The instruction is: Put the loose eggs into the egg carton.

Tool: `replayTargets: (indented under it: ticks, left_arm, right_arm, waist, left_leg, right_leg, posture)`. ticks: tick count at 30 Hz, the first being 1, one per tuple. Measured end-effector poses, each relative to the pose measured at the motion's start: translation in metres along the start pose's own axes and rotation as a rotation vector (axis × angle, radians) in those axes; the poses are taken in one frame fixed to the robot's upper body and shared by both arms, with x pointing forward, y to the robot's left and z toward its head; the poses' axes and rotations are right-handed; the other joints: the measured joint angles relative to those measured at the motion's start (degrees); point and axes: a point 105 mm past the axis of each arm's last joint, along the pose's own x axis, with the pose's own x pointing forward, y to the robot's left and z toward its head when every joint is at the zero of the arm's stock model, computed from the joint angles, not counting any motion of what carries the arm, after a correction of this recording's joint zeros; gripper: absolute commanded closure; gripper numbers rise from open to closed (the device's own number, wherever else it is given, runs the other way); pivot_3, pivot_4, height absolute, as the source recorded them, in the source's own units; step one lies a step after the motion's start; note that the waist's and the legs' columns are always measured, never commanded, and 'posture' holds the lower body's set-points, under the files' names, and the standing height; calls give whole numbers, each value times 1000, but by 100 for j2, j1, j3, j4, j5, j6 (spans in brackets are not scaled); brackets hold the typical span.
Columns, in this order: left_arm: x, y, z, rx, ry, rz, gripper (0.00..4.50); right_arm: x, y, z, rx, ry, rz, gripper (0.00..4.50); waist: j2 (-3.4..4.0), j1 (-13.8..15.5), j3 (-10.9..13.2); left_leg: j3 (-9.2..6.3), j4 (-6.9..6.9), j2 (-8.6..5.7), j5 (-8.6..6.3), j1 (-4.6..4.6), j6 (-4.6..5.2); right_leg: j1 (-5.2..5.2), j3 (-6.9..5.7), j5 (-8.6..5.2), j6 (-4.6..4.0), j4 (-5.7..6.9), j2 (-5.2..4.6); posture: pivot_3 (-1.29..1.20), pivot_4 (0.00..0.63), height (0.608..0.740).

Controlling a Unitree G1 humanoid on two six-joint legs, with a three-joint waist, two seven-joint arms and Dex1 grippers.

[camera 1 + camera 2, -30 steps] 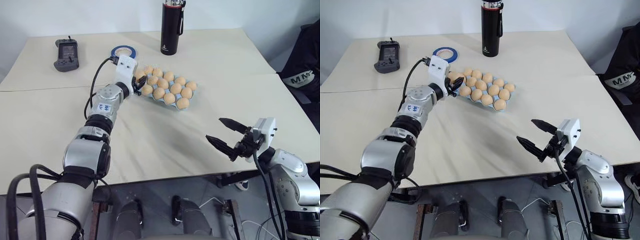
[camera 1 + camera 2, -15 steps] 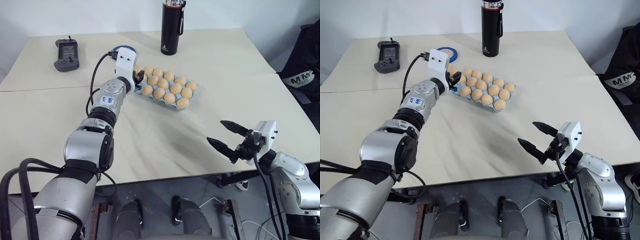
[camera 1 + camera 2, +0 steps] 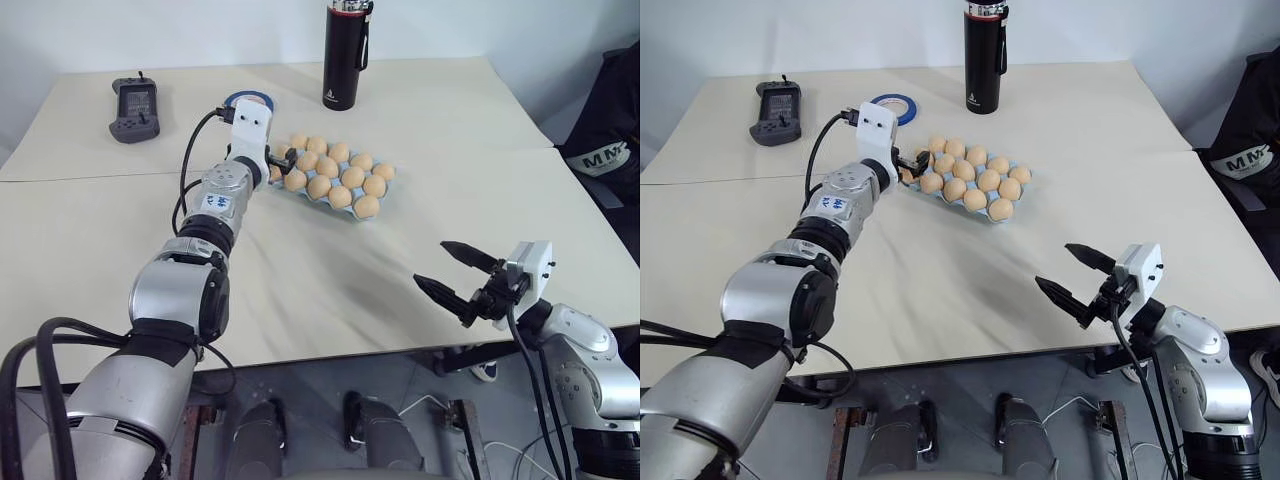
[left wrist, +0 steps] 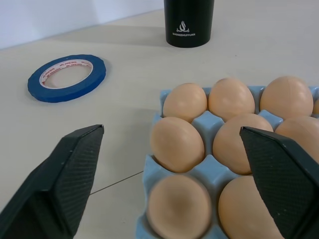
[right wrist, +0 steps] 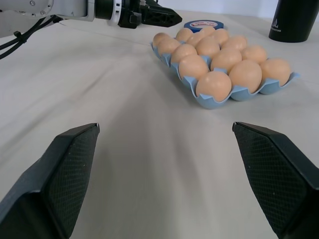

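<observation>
Blue egg carton [image 4: 207, 169] sits full of eggs [image 4: 177, 143] by my left gripper's [image 4: 169, 194] wide-spread fingers; right gripper [image 3: 455, 272] likewise gapes empty.

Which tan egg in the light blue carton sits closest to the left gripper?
The tan egg in the carton's corner cup facing the open left gripper; the others sit farther along.

Beige table [image 3: 300, 270] w/ egg carton [image 3: 383, 189] full of eggs [image 3: 341, 197], blue tape roll [image 3: 895, 102], black bottle [image 3: 345, 55], handheld controller [image 3: 133, 108] on it.
</observation>
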Motion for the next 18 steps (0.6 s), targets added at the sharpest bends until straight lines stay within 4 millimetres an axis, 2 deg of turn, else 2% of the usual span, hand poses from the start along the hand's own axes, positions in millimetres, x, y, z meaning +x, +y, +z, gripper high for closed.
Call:
replayTargets:
  ticks: [5, 10, 15, 18]
  left_arm:
    - [0, -2, 0, 13, 1, -17, 19]
    - [-4, -5, 5, 17, -18, -141, 19]
    - [-16, 11, 26, 44, -96, -251, 19]
    - [-32, 23, 24, 81, -118, -348, 19]
  right_arm:
    - [-1, 0, 1, -6, 0, -1, 0]
    - [-2, -2, 3, -13, -1, -5, 0]
    - [2, -2, 12, -43, -17, 29, 0]
    - [10, -4, 22, -84, -19, 99, 0]
  waist:
    - [0, -4, 0]
    - [0, -15, 0]
    - [1, -30, 0]
    - [3, -62, -1]
  left_leg:
    - [1, 3, 0, 0, 1, 0]
    - [3, 3, 1, 0, 1, -1]
    - [5, 2, 4, 1, 5, -2]
    - [12, 3, 4, 1, 13, -2]
  right_leg:
    - [0, 0, 0, 1, 4, 0]
    - [0, 1, 0, 0, 4, 2]
    - [-1, 3, -1, -2, 10, 4]
    - [1, 9, -1, -2, 15, 4]
  posture:
    - [0, 150, 740]
    - [0, 150, 740]
    - [0, 150, 740]
    - [0, 150, 740]
